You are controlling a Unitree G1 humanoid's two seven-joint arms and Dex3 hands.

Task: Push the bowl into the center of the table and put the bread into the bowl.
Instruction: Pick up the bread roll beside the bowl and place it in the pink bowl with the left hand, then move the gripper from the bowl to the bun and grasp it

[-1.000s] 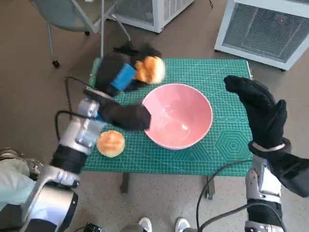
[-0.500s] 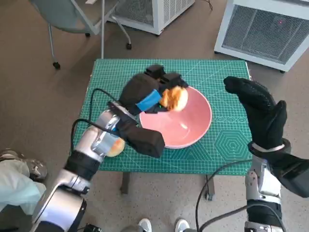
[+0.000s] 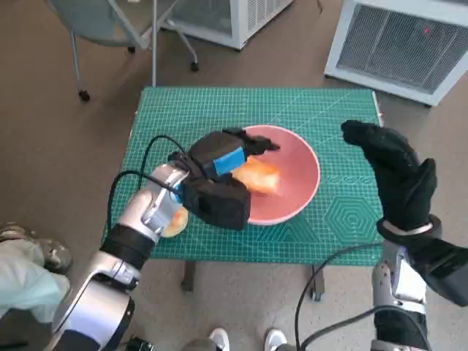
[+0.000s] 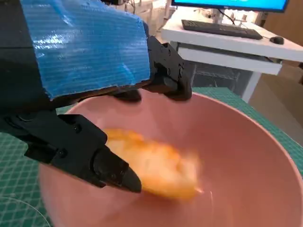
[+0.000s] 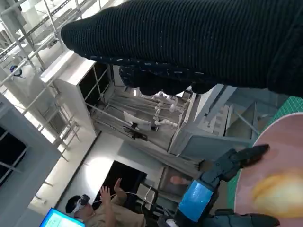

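beside bowl (image 3: 303, 183) | second bun (image 3: 174, 221) half hidden | left hand (image 3: 219, 157) above

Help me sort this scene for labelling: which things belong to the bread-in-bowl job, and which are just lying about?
Job: pink bowl; bread blurred inside it; left hand open over it; second bread by the forearm.

Lying about: green mat; chair; white units; raised right hand.

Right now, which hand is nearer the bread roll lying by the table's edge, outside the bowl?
Left. The left hand is over the bowl, its forearm partly covering that roll. The right hand is raised beyond the bowl's far side.
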